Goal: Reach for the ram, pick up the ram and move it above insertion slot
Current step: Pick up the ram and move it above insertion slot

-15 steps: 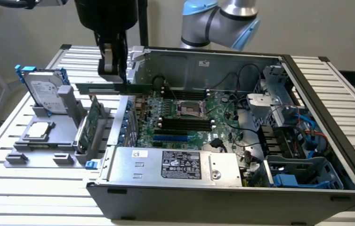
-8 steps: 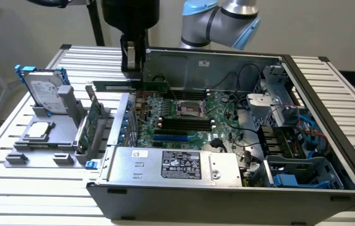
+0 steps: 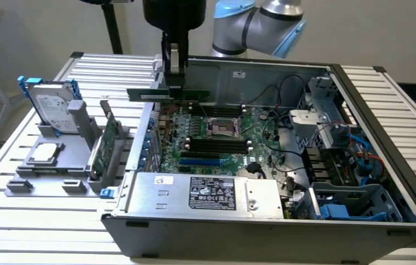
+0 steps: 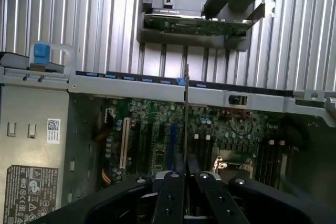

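Power supply [image 3: 204,194]: silver box with a label, sitting at the case's near edge in the exterior view.

Drive cage [image 3: 355,204]: grey and blue, occupying the near corner of the case [image 3: 384,110] toward the exterior view's right.

Motherboard [image 3: 216,138]: green, lying flat inside the open case, with black memory slots [image 3: 216,146] running across its middle and a metal CPU socket [image 3: 221,128] just beyond them.

Holder [image 3: 53,165]: grey fixture resting on the slatted table [image 3: 16,221] beside the case, toward the exterior view's left. A tall green card [image 3: 105,146] is standing on edge in it, close to the case wall. A small silver chip [image 3: 44,153] is lying flat on its near part. A hard drive [image 3: 52,107] with blue rails is standing upright at its far end.

Ram [image 3: 168,95]: thin green stick, hanging level in the air over the far part of the motherboard, near the case's wall on the exterior view's left, well above the slots and touching nothing below. In the wrist view it is showing edge-on as a thin vertical line [image 4: 186,114] over the motherboard.

Gripper [image 3: 172,83]: black, pointing straight down, jaws clenched on the ram's upper edge. In the wrist view the two black fingers [image 4: 173,198] are pressing in on the stick from both sides.

Arm [image 3: 267,22]: grey and light blue, reaching in from beyond the case's far edge.
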Tool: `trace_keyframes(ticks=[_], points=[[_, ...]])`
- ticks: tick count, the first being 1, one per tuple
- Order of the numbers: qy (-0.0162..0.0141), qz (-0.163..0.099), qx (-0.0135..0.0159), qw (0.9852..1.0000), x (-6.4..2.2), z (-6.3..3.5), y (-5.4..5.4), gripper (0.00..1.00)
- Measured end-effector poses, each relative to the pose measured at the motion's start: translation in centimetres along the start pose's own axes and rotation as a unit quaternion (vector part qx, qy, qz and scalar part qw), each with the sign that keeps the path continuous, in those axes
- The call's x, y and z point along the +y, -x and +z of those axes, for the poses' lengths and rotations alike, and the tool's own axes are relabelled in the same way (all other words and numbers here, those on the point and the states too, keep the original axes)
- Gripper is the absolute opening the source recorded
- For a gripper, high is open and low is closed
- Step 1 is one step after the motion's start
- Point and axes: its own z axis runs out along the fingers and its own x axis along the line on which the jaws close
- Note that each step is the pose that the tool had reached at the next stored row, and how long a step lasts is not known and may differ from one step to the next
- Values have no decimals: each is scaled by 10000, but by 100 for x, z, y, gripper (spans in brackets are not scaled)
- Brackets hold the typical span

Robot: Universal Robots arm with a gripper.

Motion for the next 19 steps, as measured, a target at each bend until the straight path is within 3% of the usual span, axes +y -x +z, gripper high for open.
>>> trace_keyframes(ticks=[11,19], points=[[0,0,0,10000,-331,62,244,13],[0,0,-3,10000,-599,102,352,13]])
